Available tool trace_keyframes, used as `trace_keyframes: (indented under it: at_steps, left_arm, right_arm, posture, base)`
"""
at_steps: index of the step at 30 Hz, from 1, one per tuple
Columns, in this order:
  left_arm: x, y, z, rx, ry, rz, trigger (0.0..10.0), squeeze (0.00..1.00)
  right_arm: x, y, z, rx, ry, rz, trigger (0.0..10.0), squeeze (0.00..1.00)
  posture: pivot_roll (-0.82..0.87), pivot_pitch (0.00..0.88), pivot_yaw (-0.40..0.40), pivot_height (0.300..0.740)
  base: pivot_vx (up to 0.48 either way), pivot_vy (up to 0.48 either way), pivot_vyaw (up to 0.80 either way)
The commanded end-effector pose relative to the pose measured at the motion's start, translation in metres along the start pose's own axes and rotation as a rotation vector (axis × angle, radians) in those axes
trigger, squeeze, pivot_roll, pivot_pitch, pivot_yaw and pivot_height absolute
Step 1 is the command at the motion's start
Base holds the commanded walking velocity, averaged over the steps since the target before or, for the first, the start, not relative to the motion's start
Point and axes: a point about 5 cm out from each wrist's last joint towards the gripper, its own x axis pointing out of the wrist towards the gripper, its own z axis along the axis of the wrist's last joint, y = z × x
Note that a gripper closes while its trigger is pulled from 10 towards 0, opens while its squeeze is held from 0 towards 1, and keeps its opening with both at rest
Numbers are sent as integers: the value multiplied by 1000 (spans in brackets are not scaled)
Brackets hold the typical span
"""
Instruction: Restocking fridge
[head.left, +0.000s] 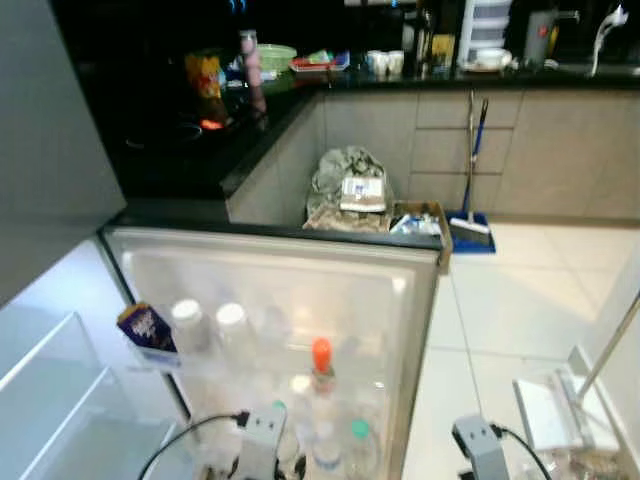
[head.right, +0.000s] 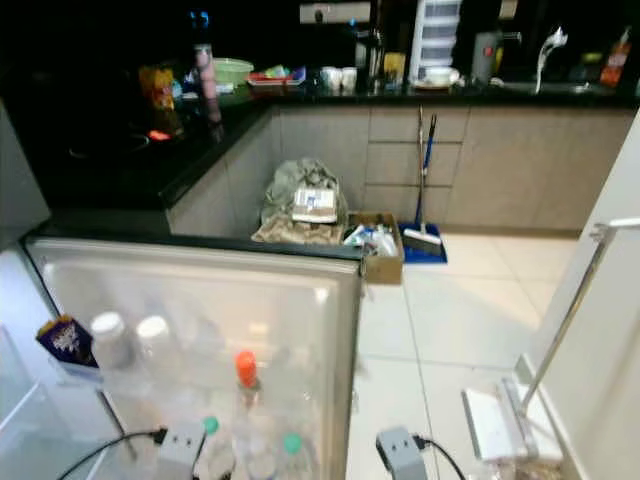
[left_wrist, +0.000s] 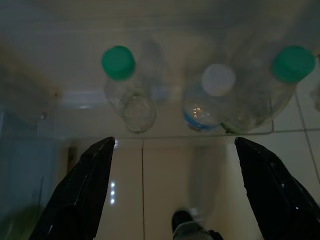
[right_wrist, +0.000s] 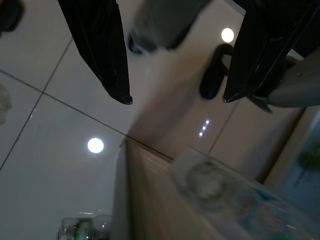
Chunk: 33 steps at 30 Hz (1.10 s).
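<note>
The fridge door (head.left: 270, 290) stands open in front of me, its shelves seen from above. An orange-capped bottle (head.left: 321, 357), two white-capped bottles (head.left: 187, 318) and a purple packet (head.left: 146, 327) sit in the door racks. My left gripper (left_wrist: 173, 142) is open and holds nothing; it hangs just short of the lower rack's two green-capped bottles (left_wrist: 119, 64) and a white-capped one (left_wrist: 218, 80). My right gripper (right_wrist: 177, 100) is open over the floor tiles, with a clear bottle (right_wrist: 220, 195) blurred beyond it. Both wrists (head.left: 262, 440) show at the bottom edge of the eye views.
Clear fridge shelves (head.left: 50, 380) lie at my left. A dark L-shaped counter (head.left: 200, 140) with dishes runs behind the door. A stuffed bag (head.left: 347, 190), a cardboard box (head.left: 420, 222) and a mop (head.left: 470, 200) stand on the floor beyond. A white stand (head.left: 560, 410) is at my right.
</note>
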Motion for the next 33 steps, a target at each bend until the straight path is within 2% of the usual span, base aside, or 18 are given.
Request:
trace_keyframes:
  at_steps: [1, 4, 6, 23, 27, 33]
  left_arm:
    - [-1, -1, -3, 10, 13, -4, 10000, 0]
    - [-1, -1, -3, 11, 13, -4, 10000, 0]
    - [-1, 0, -3, -14, 13, 15, 10000, 0]
    - [-1, 1, -3, -15, 14, 20, 10000, 0]
    - [-1, 0, -3, -17, 11, 20, 10000, 0]
    - [-1, -2, -2, -20, 4, 17, 10000, 0]
  right_arm:
    - [-3, -4, -5, 1, 14, -11, 10000, 0]
    - [-3, -4, -5, 1, 14, -11, 10000, 0]
    - [-3, -5, -5, -1, 14, -10, 10000, 0]
    - [-4, -8, 0, -15, 4, -8, 10000, 0]
    - [-4, -4, 3, -107, -10, 43, 10000, 0]
    - [-3, 1, 3, -126, -9, 81, 10000, 0]
  posture:
    - [11, 66, 40, 692]
    - [10, 67, 39, 692]
    - [11, 68, 39, 692]
    - [9, 76, 36, 692]
    - [9, 75, 32, 692]
    - [12, 68, 28, 692]
  base:
    - [0, -401, 0]
    - [0, -299, 0]
    - [0, 0, 0]
    - [0, 0, 0]
    - [0, 0, 0]
    - [0, 0, 508]
